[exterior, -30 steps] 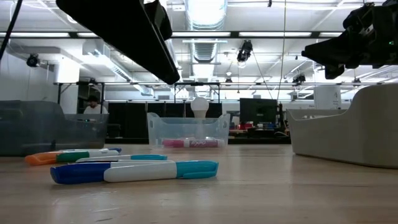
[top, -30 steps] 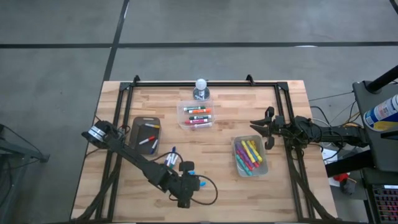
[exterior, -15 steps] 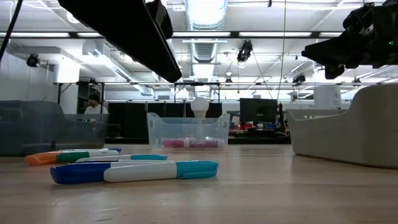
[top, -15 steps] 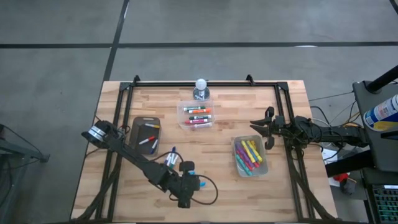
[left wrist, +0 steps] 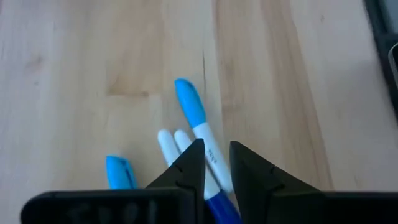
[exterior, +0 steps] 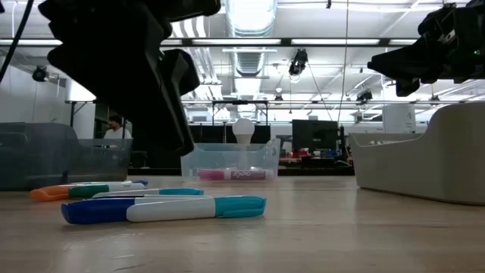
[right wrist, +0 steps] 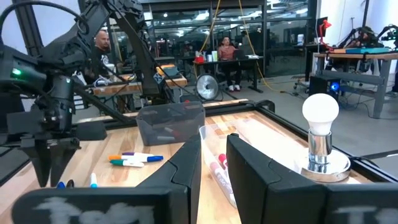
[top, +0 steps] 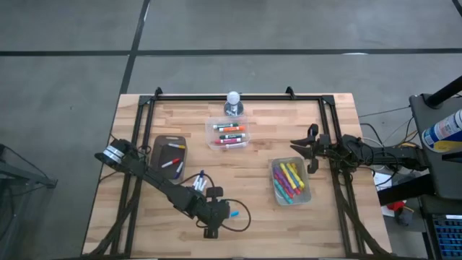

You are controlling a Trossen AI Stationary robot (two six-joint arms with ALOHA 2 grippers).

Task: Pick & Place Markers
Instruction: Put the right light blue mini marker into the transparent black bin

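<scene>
Marker (left wrist: 198,121) lower end hidden behind left pincer (left wrist: 216,163) fingertips.

Left gripper (top: 211,230) above table-front markers (top: 198,183)

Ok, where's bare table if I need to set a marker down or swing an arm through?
Bare wood runs between the middle tub and the right tub, and across the front right corner below that tub. The front left is crowded: loose markers lie beside the dark tray, with the left end effector over them.
</scene>
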